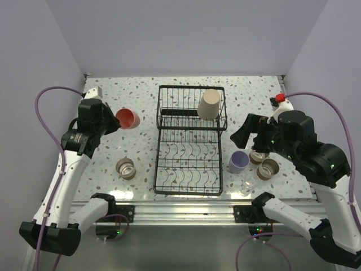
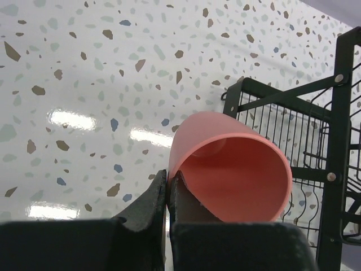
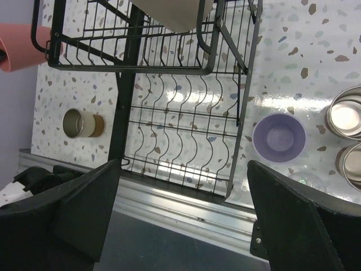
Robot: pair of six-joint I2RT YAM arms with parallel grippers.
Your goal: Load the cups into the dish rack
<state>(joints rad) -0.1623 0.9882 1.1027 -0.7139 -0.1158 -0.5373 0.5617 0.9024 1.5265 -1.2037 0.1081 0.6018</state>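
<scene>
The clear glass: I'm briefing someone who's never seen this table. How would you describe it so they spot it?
Find the black dish rack and go to its near right corner. Beside it stands the lavender cup, with two tan cups further right. The clear glass sits nearer the table edge than those: smallest, and the only see-through one.

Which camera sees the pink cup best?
The left wrist view: the pink cup fills the middle, its rim pinched by the left hand. The top view shows it small, left of the rack. The right wrist view catches only part of the cup at its left edge.
</scene>
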